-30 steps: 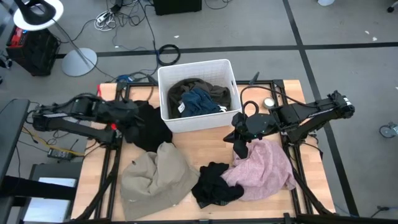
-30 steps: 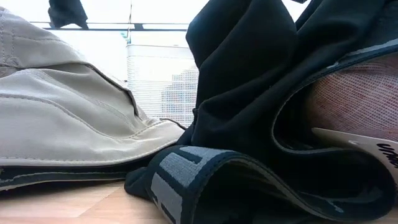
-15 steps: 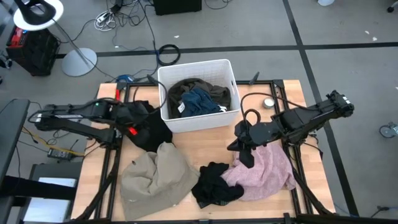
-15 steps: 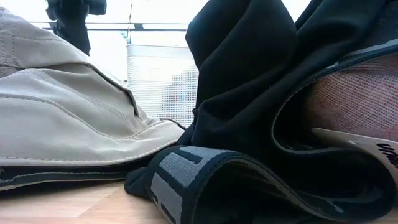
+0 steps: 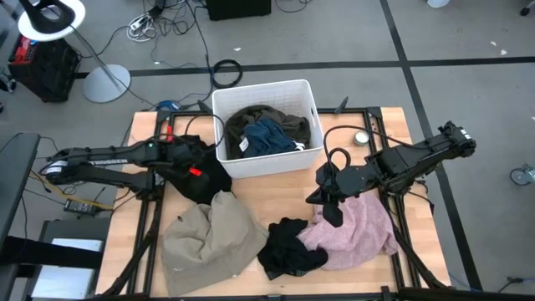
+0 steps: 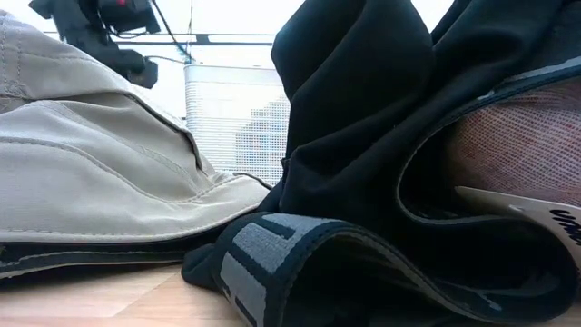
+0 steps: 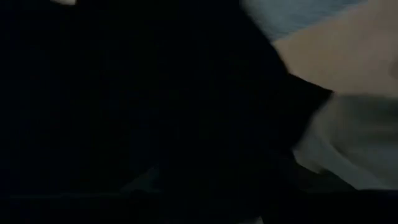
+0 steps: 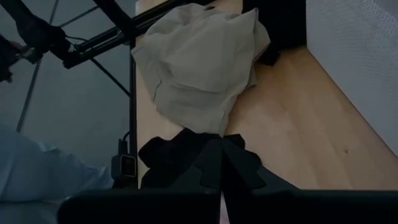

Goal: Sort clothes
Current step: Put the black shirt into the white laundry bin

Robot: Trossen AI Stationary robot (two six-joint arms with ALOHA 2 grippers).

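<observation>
Bin [image 5: 264, 96] holds teal, olive clothes; left gripper [image 5: 203, 167] over black garment [image 5: 205, 177] beside bin, fingers' state unclear; right gripper [image 5: 332, 201] hangs shut and empty above pink garment [image 5: 359, 227].

Two garments [image 5: 266, 134] in bin [image 5: 219, 104]

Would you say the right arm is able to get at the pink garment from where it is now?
Probably yes. The right gripper hangs over the upper left edge of the pink garment, which lies spread on the table; only the black garment overlaps its far left edge, away from the gripper.
</observation>
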